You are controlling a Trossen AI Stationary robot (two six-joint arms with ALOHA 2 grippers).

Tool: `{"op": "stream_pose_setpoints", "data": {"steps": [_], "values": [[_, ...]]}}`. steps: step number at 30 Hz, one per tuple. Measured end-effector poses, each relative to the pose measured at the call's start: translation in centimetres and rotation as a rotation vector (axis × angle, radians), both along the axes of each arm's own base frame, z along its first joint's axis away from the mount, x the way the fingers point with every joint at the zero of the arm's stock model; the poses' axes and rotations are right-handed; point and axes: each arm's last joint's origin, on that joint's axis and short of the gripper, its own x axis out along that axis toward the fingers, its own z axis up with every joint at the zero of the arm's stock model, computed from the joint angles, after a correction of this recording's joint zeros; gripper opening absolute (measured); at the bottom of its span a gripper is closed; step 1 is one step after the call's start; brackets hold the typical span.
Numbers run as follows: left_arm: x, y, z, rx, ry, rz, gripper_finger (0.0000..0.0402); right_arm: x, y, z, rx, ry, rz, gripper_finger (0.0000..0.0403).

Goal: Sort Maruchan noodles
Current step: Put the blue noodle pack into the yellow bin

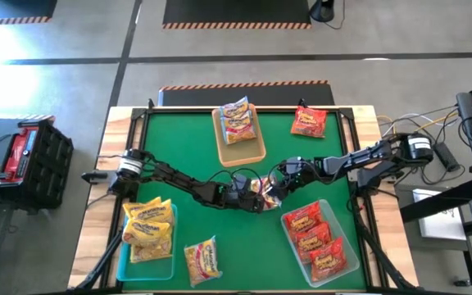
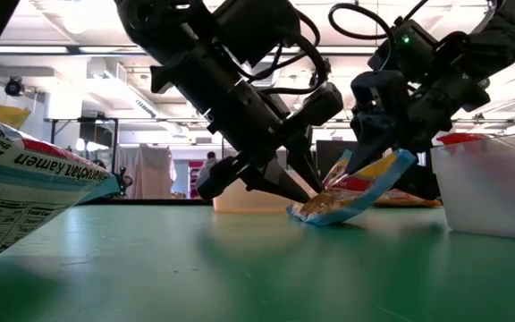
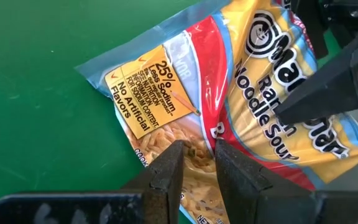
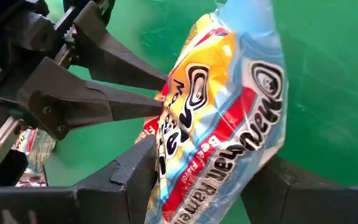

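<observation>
One Maruchan noodles packet (image 1: 266,193), blue-edged with yellow and red print, sits at the table's middle between both grippers. It is bent: one end lies on the green mat (image 2: 322,213) and the other end is raised (image 2: 399,165). My left gripper (image 3: 197,158) reaches in from the table's left and is shut on the low end. My right gripper (image 4: 210,186) reaches in from the right and is part open around the raised part. Other noodle packets lie in trays and loose on the mat. My left gripper pinches the packet's low end (image 3: 197,148), next to the orange sodium label, between its two fingers. The fingers (image 2: 302,190) slant down from the table's left. That end rests on the mat. My right gripper has the packet's printed middle (image 4: 166,163) between its two fingers, which lie across the packet. The packet bows up between them. The fingers (image 2: 371,148) slant down from the table's right. This part of the packet is lifted and tilted, clear of the mat.
A tan tray (image 1: 256,152) with packets stands at the far middle, with a red packet (image 1: 308,123) to its right. A teal tray (image 1: 121,266) of yellow packets is at the near left. A clear tray (image 1: 347,225) of red packets is at the near right. A loose packet (image 1: 203,262) lies near the front edge.
</observation>
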Motion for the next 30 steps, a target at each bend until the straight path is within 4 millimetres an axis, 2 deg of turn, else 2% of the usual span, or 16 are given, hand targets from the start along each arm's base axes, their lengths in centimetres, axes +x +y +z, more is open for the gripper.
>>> {"op": "stream_pose_setpoints", "data": {"steps": [3, 12, 16, 23, 30], "values": [[0.1, 0.0, 0.0, 0.003, -0.007, 0.004, 0.0075, 0.0, 0.0, 0.0, -0.001, 0.002, 0.000, 0.0177], [0.1, -0.3, 0.1, -0.017, -0.023, 0.009, 0.0075, -0.1, 0.0, 0.4, -0.023, -0.019, 0.013, 0.0104], [0.0, -0.7, 0.6, -0.055, -0.025, -0.034, 0.0074, -0.3, 0.0, 0.7, -0.031, -0.028, 0.045, 0.0102], [-0.5, -2.1, 2.9, -0.079, -0.075, -0.087, 0.0074, -1.0, 0.2, 1.3, -0.059, -0.018, 0.121, 0.0105], [-1.2, -3.3, 4.7, -0.084, -0.105, -0.113, 0.0074, -1.6, -0.2, 3.1, -0.103, -0.107, 0.171, 0.0104]]}}
